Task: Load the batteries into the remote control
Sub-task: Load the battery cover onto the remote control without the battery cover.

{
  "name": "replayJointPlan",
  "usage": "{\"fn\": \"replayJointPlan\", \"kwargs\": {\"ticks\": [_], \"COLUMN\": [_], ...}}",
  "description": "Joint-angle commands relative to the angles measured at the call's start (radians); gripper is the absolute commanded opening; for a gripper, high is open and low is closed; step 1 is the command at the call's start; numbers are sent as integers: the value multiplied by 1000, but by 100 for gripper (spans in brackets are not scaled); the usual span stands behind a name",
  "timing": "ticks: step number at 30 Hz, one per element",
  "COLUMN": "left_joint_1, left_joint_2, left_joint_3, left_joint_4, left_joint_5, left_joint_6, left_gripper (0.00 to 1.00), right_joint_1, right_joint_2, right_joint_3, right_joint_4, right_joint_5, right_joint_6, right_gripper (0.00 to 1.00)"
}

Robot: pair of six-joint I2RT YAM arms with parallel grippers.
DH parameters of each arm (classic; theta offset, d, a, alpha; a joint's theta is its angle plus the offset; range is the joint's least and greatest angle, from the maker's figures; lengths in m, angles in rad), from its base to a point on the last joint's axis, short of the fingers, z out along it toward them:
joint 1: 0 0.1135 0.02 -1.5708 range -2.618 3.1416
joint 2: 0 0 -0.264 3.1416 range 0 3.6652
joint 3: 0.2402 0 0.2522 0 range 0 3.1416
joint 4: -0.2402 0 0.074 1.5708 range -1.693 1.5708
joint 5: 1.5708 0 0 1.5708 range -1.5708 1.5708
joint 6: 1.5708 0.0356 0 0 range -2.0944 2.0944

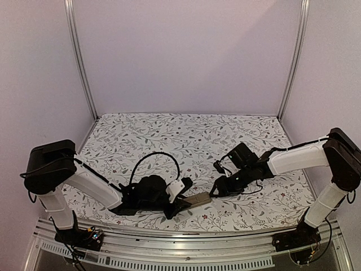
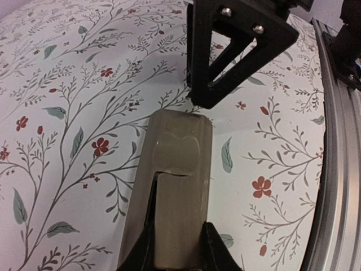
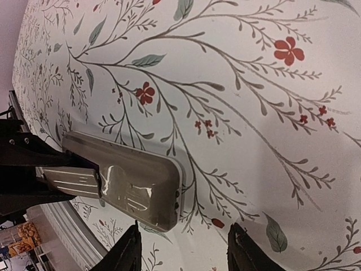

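Note:
The remote control (image 1: 198,199) lies tan-grey back up near the table's front edge. It also shows in the left wrist view (image 2: 180,141) and the right wrist view (image 3: 135,186). My left gripper (image 1: 180,199) (image 2: 179,254) is shut on the flat ridged cover piece (image 2: 177,214) (image 3: 67,180), which lies on the remote's back over the recess, with a dark slit along one side. My right gripper (image 1: 218,188) (image 3: 186,251) is open and empty. Its fingertips (image 3: 127,254) hover just off the remote's free rounded end. No batteries are in view.
The floral tablecloth (image 1: 186,141) covers the table. The metal front rail (image 2: 338,169) runs close beside the remote. A black cable (image 1: 155,155) loops behind the left gripper. The right gripper's black finger (image 2: 237,51) stands just beyond the remote's end.

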Motion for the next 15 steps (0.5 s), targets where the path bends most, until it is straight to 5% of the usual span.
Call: {"fn": "replayJointPlan", "kwargs": {"ticks": [1, 15], "left_joint_1": [15, 20], "left_joint_2": [34, 1], "left_joint_3": [0, -12], "left_joint_4": [-31, -65], "left_joint_5": [-10, 25], "left_joint_6": [-10, -27], "left_gripper": [21, 20], "right_joint_1": [10, 14], "right_joint_2": [16, 18], "right_joint_3": [24, 28], "right_joint_4": [11, 12], "right_joint_5": [-12, -12], "right_joint_6": [8, 1], "right_gripper": [50, 49]}}
